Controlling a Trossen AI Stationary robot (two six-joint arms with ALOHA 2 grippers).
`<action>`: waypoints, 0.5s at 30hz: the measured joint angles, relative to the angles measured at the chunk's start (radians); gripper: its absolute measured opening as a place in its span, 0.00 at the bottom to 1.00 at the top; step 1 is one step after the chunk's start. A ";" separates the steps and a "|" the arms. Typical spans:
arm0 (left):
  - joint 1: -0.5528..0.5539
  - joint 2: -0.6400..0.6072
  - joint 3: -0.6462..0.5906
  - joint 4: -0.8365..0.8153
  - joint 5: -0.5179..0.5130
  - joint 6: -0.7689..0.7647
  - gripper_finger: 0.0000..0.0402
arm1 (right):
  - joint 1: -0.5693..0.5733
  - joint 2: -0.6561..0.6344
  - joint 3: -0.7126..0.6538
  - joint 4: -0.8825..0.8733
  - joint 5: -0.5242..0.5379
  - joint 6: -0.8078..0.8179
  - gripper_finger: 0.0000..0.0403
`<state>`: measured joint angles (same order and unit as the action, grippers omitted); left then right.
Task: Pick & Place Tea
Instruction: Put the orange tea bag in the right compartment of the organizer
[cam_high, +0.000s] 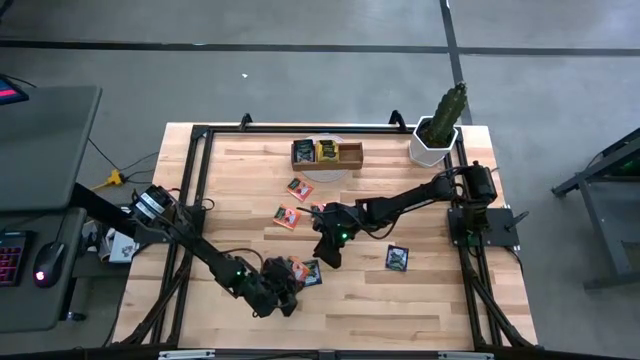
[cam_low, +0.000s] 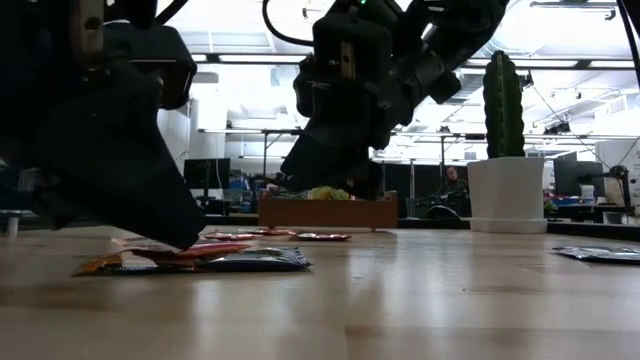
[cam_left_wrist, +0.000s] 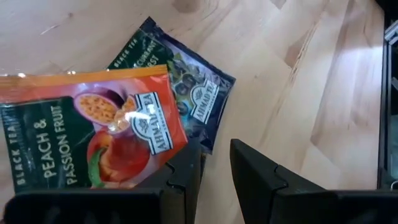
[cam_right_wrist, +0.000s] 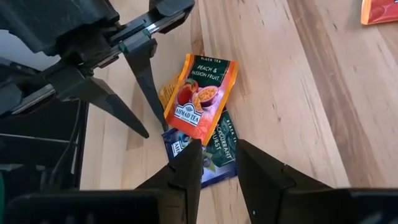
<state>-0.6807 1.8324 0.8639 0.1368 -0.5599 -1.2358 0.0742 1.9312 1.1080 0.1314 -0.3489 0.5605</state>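
Sachets lie heaped on the counter (cam_high: 400, 310) beside my left end effector (cam_high: 287, 296), its fingers narrowly parted and empty, tips just beside an orange peach sachet (cam_left_wrist: 93, 134) overlapping a dark blue sachet (cam_left_wrist: 196, 93). My right end effector (cam_high: 327, 253) hovers above them, narrowly parted, holding nothing.

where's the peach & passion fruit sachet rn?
High view: the orange sachet lies a little in front of the table's middle, left of centre, overlapping a dark blue sachet, right beside the left gripper.
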 joint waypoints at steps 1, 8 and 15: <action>0.000 0.000 0.000 0.001 -0.001 0.000 0.22 | 0.000 0.000 0.000 0.001 0.000 -0.002 0.23; 0.000 0.003 0.000 -0.051 0.020 -0.011 0.22 | -0.002 0.000 0.000 0.022 -0.008 -0.002 0.23; -0.001 0.030 0.004 -0.092 0.023 -0.075 0.22 | -0.002 0.000 0.000 0.053 -0.025 0.088 0.23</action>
<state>-0.6817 1.8627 0.8683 0.0450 -0.5366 -1.3106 0.0719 1.9312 1.1080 0.1846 -0.3741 0.6490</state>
